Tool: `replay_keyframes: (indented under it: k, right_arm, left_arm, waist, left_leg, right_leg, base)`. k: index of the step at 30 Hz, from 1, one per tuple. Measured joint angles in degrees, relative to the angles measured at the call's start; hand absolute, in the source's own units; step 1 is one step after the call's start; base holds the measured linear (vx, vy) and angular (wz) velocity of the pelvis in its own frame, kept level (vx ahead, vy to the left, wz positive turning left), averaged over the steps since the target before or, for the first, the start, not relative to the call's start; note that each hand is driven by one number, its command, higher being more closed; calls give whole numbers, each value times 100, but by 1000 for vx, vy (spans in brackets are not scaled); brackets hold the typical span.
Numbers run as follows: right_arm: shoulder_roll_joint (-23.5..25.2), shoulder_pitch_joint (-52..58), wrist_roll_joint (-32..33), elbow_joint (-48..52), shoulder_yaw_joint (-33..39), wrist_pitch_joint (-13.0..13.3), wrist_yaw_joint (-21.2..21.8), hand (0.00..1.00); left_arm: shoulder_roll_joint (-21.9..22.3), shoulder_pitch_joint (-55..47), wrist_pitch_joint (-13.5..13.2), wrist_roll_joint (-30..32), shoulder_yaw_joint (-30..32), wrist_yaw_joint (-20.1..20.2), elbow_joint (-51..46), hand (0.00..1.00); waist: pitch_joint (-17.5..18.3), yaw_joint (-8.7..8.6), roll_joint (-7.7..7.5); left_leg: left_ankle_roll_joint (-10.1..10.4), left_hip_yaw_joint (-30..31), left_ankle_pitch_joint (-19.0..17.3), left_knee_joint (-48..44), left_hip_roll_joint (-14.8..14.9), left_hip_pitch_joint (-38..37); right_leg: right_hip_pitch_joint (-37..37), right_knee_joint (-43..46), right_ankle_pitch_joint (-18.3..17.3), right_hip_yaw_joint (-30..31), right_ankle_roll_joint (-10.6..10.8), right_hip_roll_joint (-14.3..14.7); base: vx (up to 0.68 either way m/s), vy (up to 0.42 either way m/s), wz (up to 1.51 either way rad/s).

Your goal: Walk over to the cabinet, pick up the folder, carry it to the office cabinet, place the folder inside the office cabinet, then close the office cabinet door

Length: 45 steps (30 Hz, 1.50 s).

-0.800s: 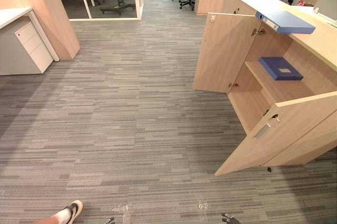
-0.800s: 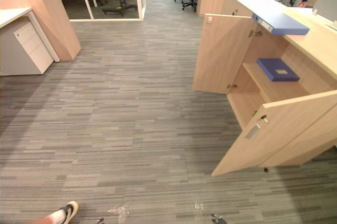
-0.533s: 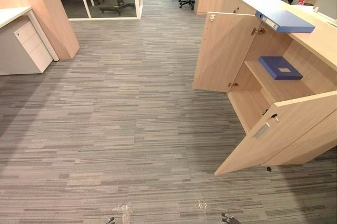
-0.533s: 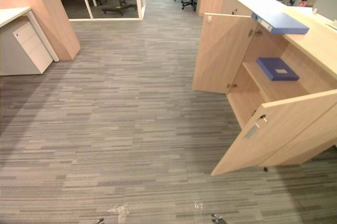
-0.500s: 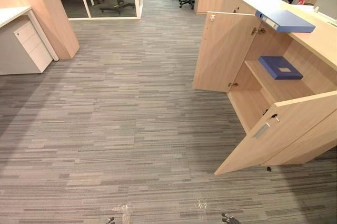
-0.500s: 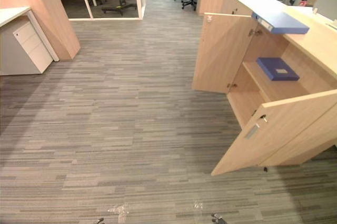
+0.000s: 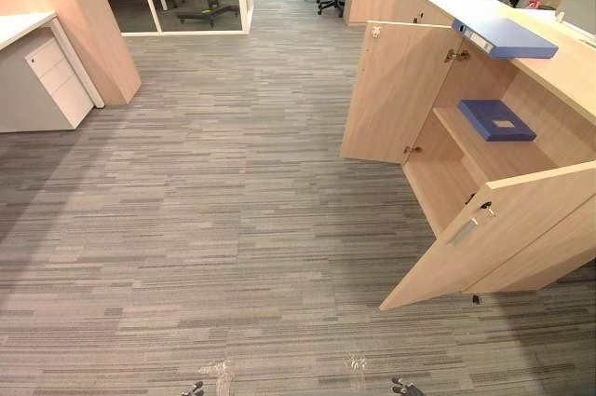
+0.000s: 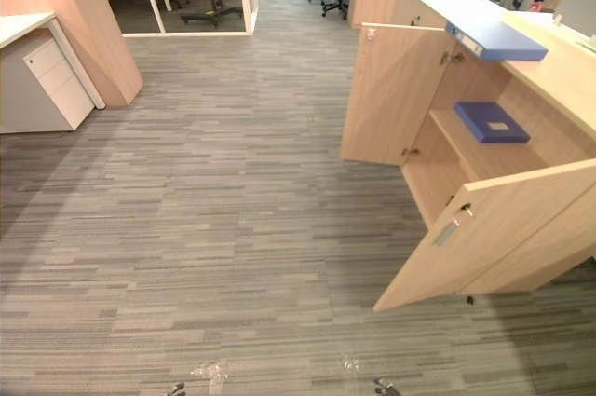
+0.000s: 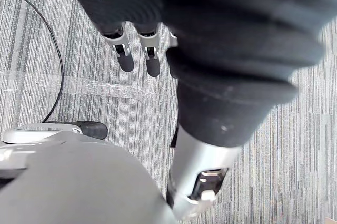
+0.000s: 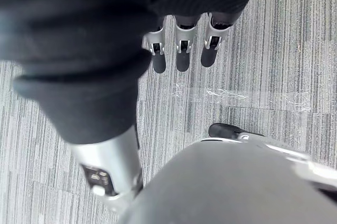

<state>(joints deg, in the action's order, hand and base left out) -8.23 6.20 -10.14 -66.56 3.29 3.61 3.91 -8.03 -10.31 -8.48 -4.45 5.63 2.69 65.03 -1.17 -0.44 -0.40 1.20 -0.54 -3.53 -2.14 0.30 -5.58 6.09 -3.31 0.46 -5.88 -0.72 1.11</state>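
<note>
Stage: approach, nothing yet grasped | left hand and right hand: fingers straight, empty, above carpet | blue folder: flat on the office cabinet top, overhanging its open compartment; darker folder on inner shelf | remaining: pick-up, placing, closing the open doors.
</note>
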Motion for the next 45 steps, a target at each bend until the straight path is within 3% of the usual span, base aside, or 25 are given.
replay_keyframes:
  k: [9,12,14,15,16,18,19,21,23,24,26,27,28,29,30,31,32,34,36,38,39,40,41,43,45]
  right_arm:
    - [-1,-9,11,0,11,0,1,0]
    - [17,-70,39,2,174,3,25,0]
    - [18,-84,160,0,238,4,41,0]
    - [16,-83,223,-6,258,1,46,0]
    - [60,-136,234,21,286,1,46,0]
    - [38,-180,242,133,278,0,44,0]
    - [33,-184,245,115,280,-18,42,0]
    - [30,-213,239,74,336,-49,43,0]
    - [39,-243,236,22,399,-77,43,0]
    - [35,-273,236,-56,420,-85,42,0]
    - [17,-247,235,-72,443,-115,42,0]
    - [-13,-182,235,-113,457,-115,38,0]
    - [9,-179,229,-188,477,-112,42,0]
    - [87,-195,221,-268,615,-113,58,0]
    - [110,-192,219,-294,728,-115,73,0]
    - [102,-193,213,-302,930,-122,112,0]
    - [100,-186,211,-302,1091,-124,136,0]
    - [91,-146,224,-256,1336,-110,180,0]
    - [-62,-74,235,37,1336,-83,114,0]
    - [-115,-66,282,61,1311,-89,99,0]
    - [-61,-57,467,84,1233,-89,65,0]
    - [-22,-60,488,108,1203,-88,63,0]
    - [38,-71,598,178,1081,-46,49,0]
    - [90,-144,696,210,999,25,40,0]
    - [141,-149,719,344,982,56,36,0]
  left_arm:
    - [-7,0,-50,50,-26,-65,-20,0]
    - [-10,59,-53,30,-18,-104,-50,0]
    - [-2,63,-51,-11,-1,-106,-148,0]
    - [18,26,-44,-16,100,-111,-225,0]
    - [83,18,-36,-63,540,-115,-358,0]
    - [303,-12,-32,-342,943,-146,-634,0]
    - [321,-32,-30,-592,1003,-184,-649,0]
    - [338,-31,-29,-809,1011,-227,-651,0]
    - [349,-37,-25,-937,1029,-249,-650,0]
    - [348,-37,-26,-984,1024,-263,-649,0]
    - [347,-41,-31,-1035,975,-301,-627,0]
    - [331,-100,-38,-1034,906,-320,-569,0]
    - [316,-96,-39,-1031,878,-330,-523,0]
    - [266,-84,-49,-1030,906,-344,-479,0]
    - [246,-90,-54,-1031,933,-350,-467,0]
    - [256,-67,-67,-1033,946,-351,-454,0]
    - [262,-66,-85,-1036,932,-350,-433,0]
    - [259,-82,-98,-1038,895,-347,-427,0]
    - [262,-70,-150,-1042,745,-342,-446,0]
    - [276,-63,-164,-957,644,-339,-452,0]
    - [259,-67,-164,-868,562,-339,-427,0]
    - [248,-58,-165,-862,529,-340,-426,0]
    - [215,-25,-161,-839,448,-332,-416,0]
    - [205,105,-154,-709,449,-327,-369,0]
    - [197,189,-145,-630,481,-328,-375,0]
  waist:
    - [-25,2,-20]
    - [-212,0,-26]
    - [-324,-10,21]
    - [-381,5,28]
    - [-480,29,10]
    - [-711,71,11]
    - [-746,116,22]
    - [-771,141,-12]
    - [-779,180,-22]
    - [-781,189,-24]
    - [-767,187,-4]
    - [-706,204,53]
    - [-676,205,37]
    - [-575,218,-98]
    - [-462,230,-138]
    - [-415,310,-147]
    - [-403,312,-143]
    - [-393,227,-132]
    - [-371,48,-113]
    - [-360,18,-7]
    - [-363,22,13]
    - [-392,28,17]
    - [-469,4,19]
    - [-676,-9,22]
    - [-774,6,-18]
  left_leg:
    - [-1,44,-2,-3,-2,31]
    - [-7,56,-240,-460,18,168]
    - [128,60,-708,-1261,113,472]
    - [430,18,-996,-1931,215,723]
    - [501,-52,-1018,-3228,273,1341]
    - [291,-109,-759,-4939,382,2129]
    - [233,-201,-822,-5514,493,2515]
    - [241,-258,-965,-5530,578,2867]
    - [231,-187,-1009,-4871,609,3095]
    - [272,-54,-979,-4109,582,3153]
    - [425,446,-806,-2922,506,3066]
    - [498,299,-314,-2854,544,3021]
    - [382,151,-228,-3024,493,3052]
    - [152,-124,-568,-3274,344,3046]
    - [59,-336,-724,-3312,252,3008]
    - [-166,-653,-828,-3275,157,2789]
    - [-309,-861,-901,-3131,16,2518]
    - [-557,-1076,-956,-2696,-371,1863]
    - [-718,-1146,-944,-2042,-735,1050]
    - [-737,-1144,-931,-1729,-717,670]
    - [-738,-1170,-911,-1427,-637,298]
    - [-733,-1197,-908,-1377,-593,211]
    - [-732,-1234,-908,-1270,-504,72]
    - [-716,-1370,-917,-1086,-321,-170]
    - [-612,-1533,-949,-881,-210,-388]
  right_leg:
    - [-3,-12,-5,-44,2,1]
    - [-69,290,-233,-61,23,-5]
    - [-196,712,-583,-144,-97,20]
    - [-222,888,-701,-152,-159,64]
    - [-301,1146,-859,-137,-210,50]
    - [-278,1490,-1084,-81,-204,15]
    - [-247,1595,-1188,-22,-151,-52]
    - [-86,1598,-1265,89,-60,-232]
    - [20,1544,-1346,212,83,-473]
    - [112,1471,-1430,267,257,-672]
    - [252,1401,-1627,385,600,-959]
    - [418,1384,-1753,460,817,-1151]
    - [452,1375,-1729,485,851,-1277]
    - [427,1448,-1551,500,756,-1547]
    - [266,1636,-1359,543,780,-1741]
    - [14,2098,-1107,717,743,-1970]
    - [-182,2614,-906,779,618,-2190]
    - [-625,3911,-404,610,85,-2704]
    - [-1116,5907,-360,-398,-696,-3352]
    - [-1160,6288,-412,-1016,-653,-3356]
    - [-1256,6334,-768,-1573,-297,-3117]
    - [-1307,6259,-909,-1671,-184,-2965]
    - [-1431,6033,-1188,-1822,10,-2620]
    - [-1663,5393,-1564,-2059,132,-2000]
    - [-1901,4949,-1582,-2399,130,-1733]
  base:
    - [-1,5,1]
    - [-20,4,2]
    - [-72,29,3]
    - [-43,47,-1]
    - [-31,42,-7]
    - [37,48,-18]
    - [110,73,-18]
    - [246,171,-20]
    - [347,312,-30]
    - [442,455,-32]
    - [415,447,-39]
    - [368,385,-42]
    - [473,479,-58]
    - [475,460,-59]
    - [475,460,-83]
    - [470,451,-83]
    - [454,423,-77]
    - [408,375,-33]
    - [332,309,0]
    - [276,164,-15]
    - [291,95,-34]
    - [220,-10,-40]
    - [156,-43,-35]
    - [143,-91,-39]
    - [125,-114,-48]
